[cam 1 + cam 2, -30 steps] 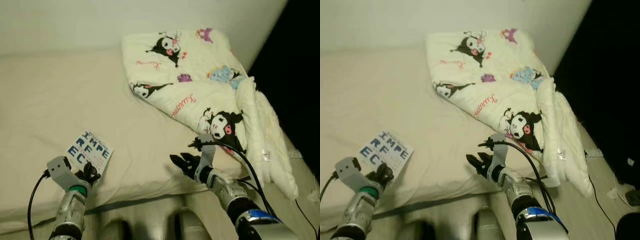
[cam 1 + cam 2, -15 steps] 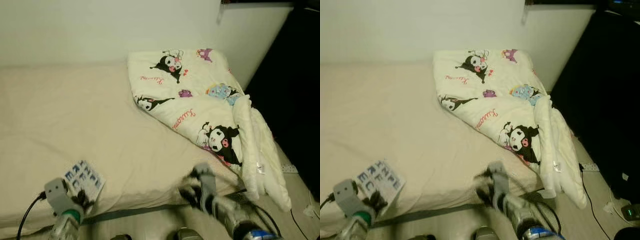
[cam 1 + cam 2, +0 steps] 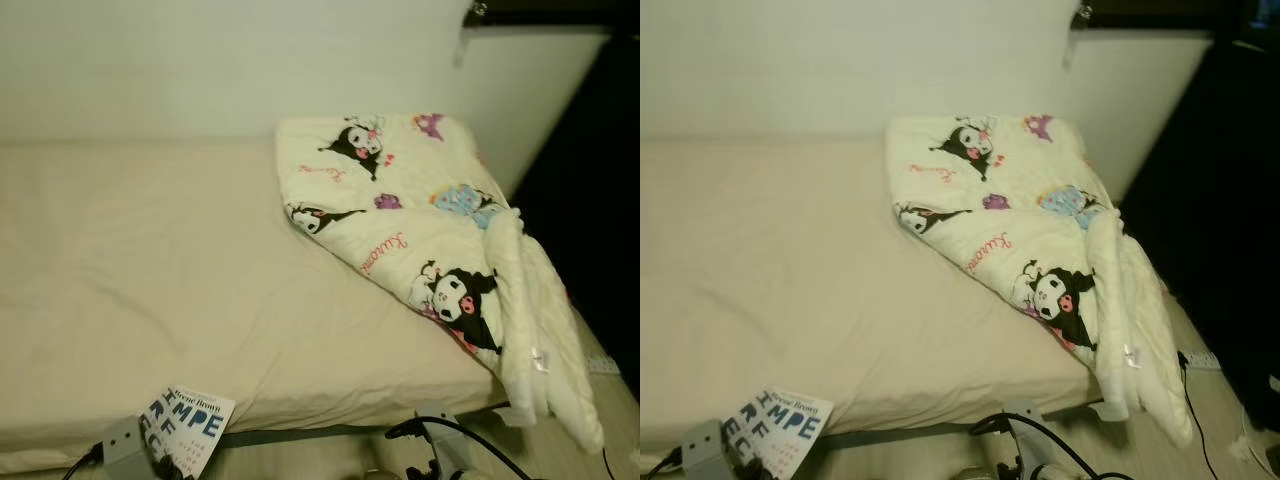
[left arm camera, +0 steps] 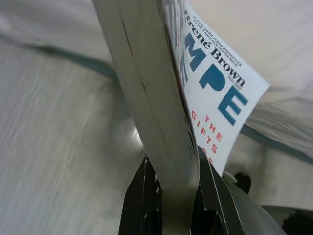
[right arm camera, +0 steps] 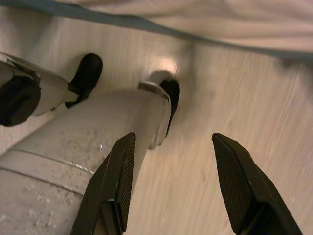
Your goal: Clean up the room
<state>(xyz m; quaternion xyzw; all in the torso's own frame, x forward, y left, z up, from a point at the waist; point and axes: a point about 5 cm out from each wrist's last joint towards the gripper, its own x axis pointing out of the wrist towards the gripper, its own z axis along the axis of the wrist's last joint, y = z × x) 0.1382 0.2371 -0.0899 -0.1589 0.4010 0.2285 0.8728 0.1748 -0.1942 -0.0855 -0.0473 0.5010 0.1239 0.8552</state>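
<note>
Clamping a book by its lower edge, the left gripper has its jaws closed tight on the thick block of pages, one black finger on each side. In the head views the book shows at the lower left of the frame, its white cover with large blue letters facing up, just below the near edge of the bed. The right gripper hangs low over the pale wooden floor, jaws spread wide with nothing between them; a grey robot leg stands beside it. A black cable loops at the bottom centre. Beyond, the beige bed fills the middle. A cream cartoon-print blanket lies folded at the upper right, one side drooping over the bed's right edge.
</note>
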